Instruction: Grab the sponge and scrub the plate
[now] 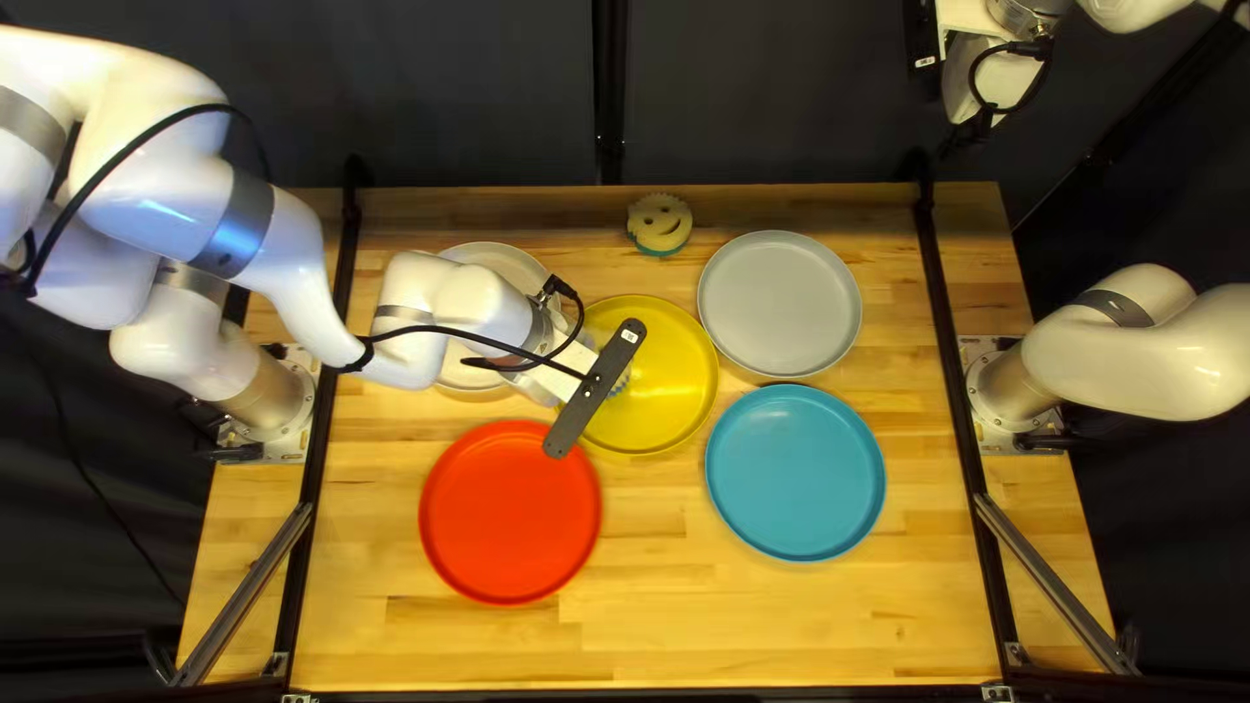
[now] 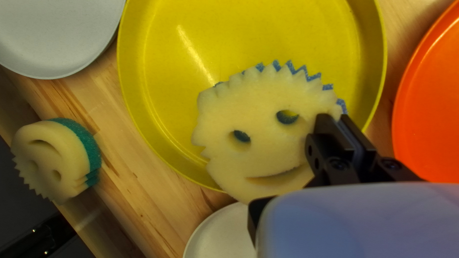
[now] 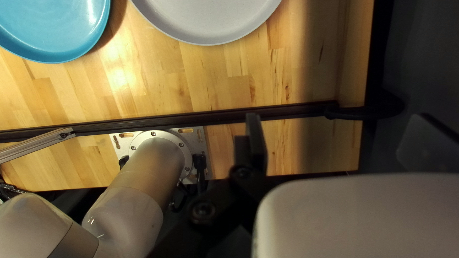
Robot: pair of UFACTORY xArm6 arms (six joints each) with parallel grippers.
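Between the left arm's fingers (image 2: 331, 139) sits the smiley sponge (image 2: 258, 132), gripped and resting on the yellow plate (image 2: 172, 71) ahead of them. The right arm's fingers (image 3: 255, 139) stand open beyond the table's far edge.

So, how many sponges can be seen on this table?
2. The blue-backed sponge is held by the left hand over the yellow plate. The green-backed sponge is near the table's far edge. The left arm could hide another.
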